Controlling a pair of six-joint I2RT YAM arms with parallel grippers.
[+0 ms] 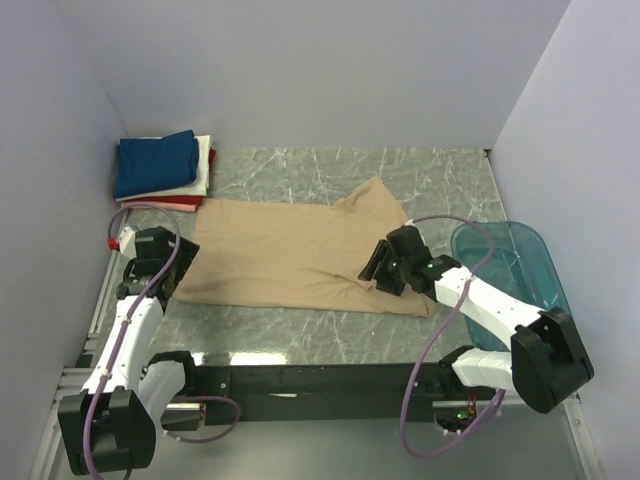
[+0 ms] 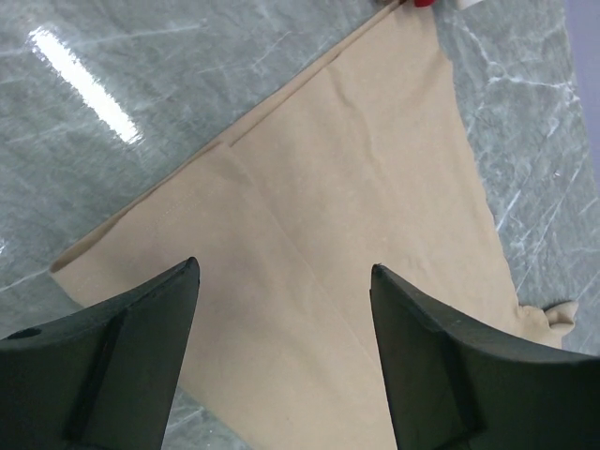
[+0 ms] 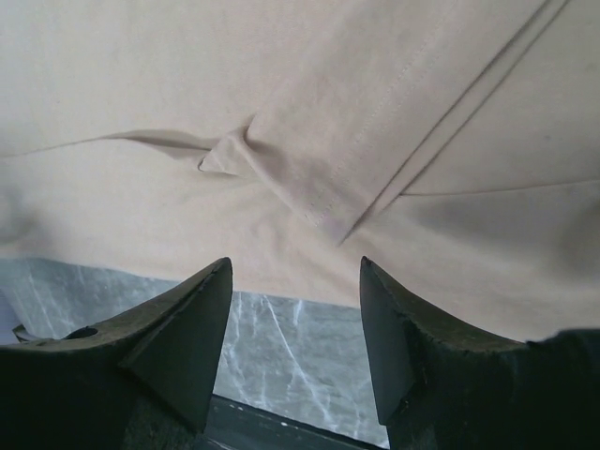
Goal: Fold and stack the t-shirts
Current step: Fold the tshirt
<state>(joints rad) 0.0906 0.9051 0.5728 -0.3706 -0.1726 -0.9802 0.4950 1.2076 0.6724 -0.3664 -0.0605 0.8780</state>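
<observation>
Across the middle of the frame the tan shirt [image 1: 290, 255] lies spread on the surface [image 1: 300, 170], flat enough for a fold. At its left edge the left gripper [image 1: 168, 272] hangs wide and empty. The right gripper [image 1: 378, 268], less wide, hovers over the lower right hem. Both seem placed to take opposite ends. At upper left sits the stack [image 1: 160, 170], navy on top.

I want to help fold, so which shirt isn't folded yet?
The tan shirt, lying spread out flat on the table. The blue shirt, white shirt and red shirt are already folded and piled in the far left corner.
</observation>
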